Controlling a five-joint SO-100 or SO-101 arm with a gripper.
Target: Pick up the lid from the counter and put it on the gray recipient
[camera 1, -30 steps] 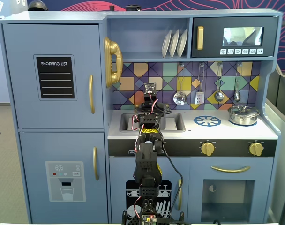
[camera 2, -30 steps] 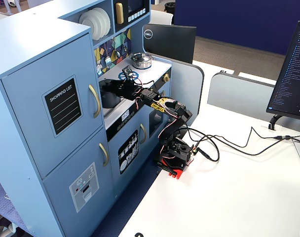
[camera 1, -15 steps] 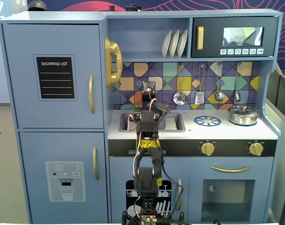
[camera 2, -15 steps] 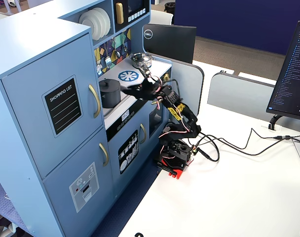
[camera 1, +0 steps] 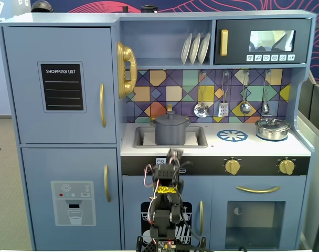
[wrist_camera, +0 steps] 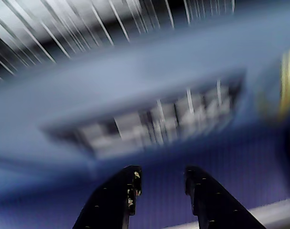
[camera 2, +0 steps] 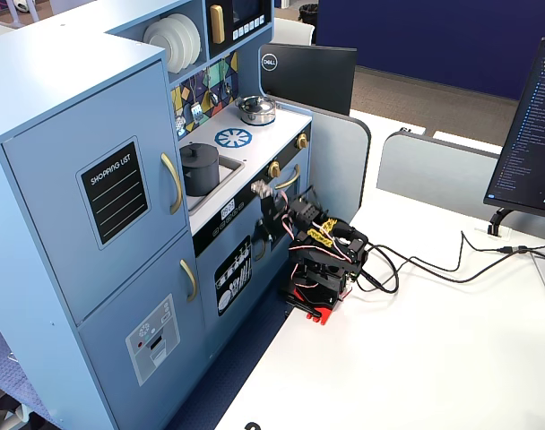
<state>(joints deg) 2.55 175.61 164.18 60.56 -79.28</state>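
The two black fingers (wrist_camera: 130, 191) fill the bottom centre of the wrist view, spread apart with nothing between them, so the gripper (wrist_camera: 161, 183) is open and empty. Behind them that view is heavily smeared: a blue surface, a pale grid-like panel in the middle and a yellowish streak at the right edge, none of which can be named with confidence.

In a fixed view, the arm (camera 1: 165, 210) stands at bottom centre, in front of the toy kitchen (camera 1: 60, 84); its gripper (camera 1: 175, 156) is raised to about the counter's front edge. The gray recipient (camera 1: 170, 132) sits in the sink (camera 1: 144, 138) at centre frame, and the lid (camera 1: 170, 118) appears to rest on it already, its knob sticking up on top. By that reading the placing is done and only the arm's retreat is left. The other fixed view agrees, with the dark pot (camera 2: 199, 168) in the sink at centre left and the gripper (camera 2: 265, 191) just off the counter edge.

Whether the lid sits squarely on the rim is too small to tell. The shiny silver pot (camera 1: 272, 128) stands at the counter's right end. The arm's base is cut off by the lower frame edge.
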